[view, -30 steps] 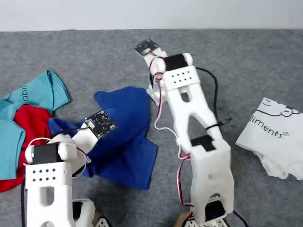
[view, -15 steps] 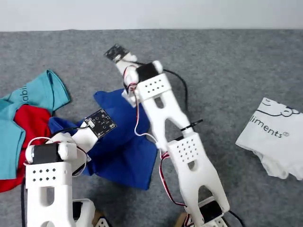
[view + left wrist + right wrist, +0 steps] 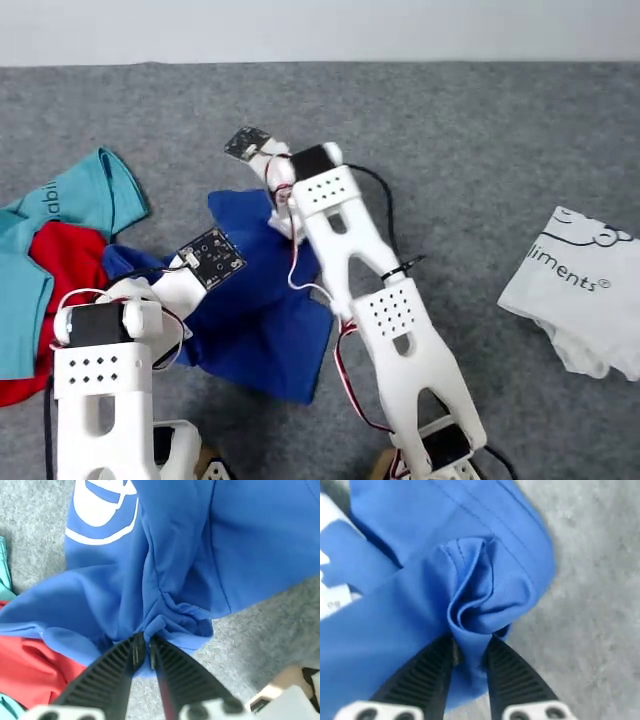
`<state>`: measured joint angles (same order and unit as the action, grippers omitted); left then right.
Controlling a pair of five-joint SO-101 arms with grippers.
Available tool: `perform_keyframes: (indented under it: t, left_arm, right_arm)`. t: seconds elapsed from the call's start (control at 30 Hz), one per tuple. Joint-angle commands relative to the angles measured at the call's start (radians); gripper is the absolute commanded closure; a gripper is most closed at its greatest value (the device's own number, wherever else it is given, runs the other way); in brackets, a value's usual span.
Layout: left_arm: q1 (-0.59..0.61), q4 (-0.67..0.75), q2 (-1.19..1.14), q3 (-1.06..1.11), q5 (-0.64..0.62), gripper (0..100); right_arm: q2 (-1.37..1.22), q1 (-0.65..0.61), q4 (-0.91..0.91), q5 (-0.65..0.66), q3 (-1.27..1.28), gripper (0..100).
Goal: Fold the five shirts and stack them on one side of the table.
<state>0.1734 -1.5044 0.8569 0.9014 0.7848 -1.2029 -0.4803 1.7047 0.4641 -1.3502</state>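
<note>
Crumpled blue shirt [image 3: 262,330] mid-table; red shirt [image 3: 66,262], teal shirt [image 3: 85,195] heaped left; white shirt [image 3: 580,300] right.

Blue shirt [image 3: 265,300]: I record solid royal blue, white printed graphic.
Red shirt [image 3: 60,265]: plain red.
Teal shirt [image 3: 85,195]: teal, dark lettering.
White shirt [image 3: 580,290]: white, dark print.
Counter [image 3: 480,140]: mottled grey.
Left claw [image 3: 142,641]: black, ribbed.
Right claw [image 3: 470,645]: black, ribbed.

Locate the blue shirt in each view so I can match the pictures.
High view: blue shirt lies centre-left on the grey table, under both arms, beside the red shirt.
Left wrist view: a bunched fold pinched in the left gripper, red shirt beside it.
Right wrist view: an edge fold pinched in the right gripper, at the shirt's far end.
Shared landmark: the grey table bordering the shirt.
</note>
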Motion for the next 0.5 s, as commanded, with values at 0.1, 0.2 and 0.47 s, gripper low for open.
perform_keyframes:
  t: [0.1, 0.2, 0.47]
  left_arm:
    - [0.008, 0.044, 0.023, -0.099, -0.155, 99]
    - [0.008, 0.087, 0.023, -0.166, -0.247, 99]
    - [0.008, 0.183, 0.017, -0.231, -0.396, 99]
  right_arm:
    - [0.117, 0.143, 0.093, 0.018, -0.138, 98.8]
    - [0.193, 0.185, 0.093, 0.018, -0.12, 98.8]
    - [0.515, 0.251, 0.094, 0.018, 0.299, 98.8]
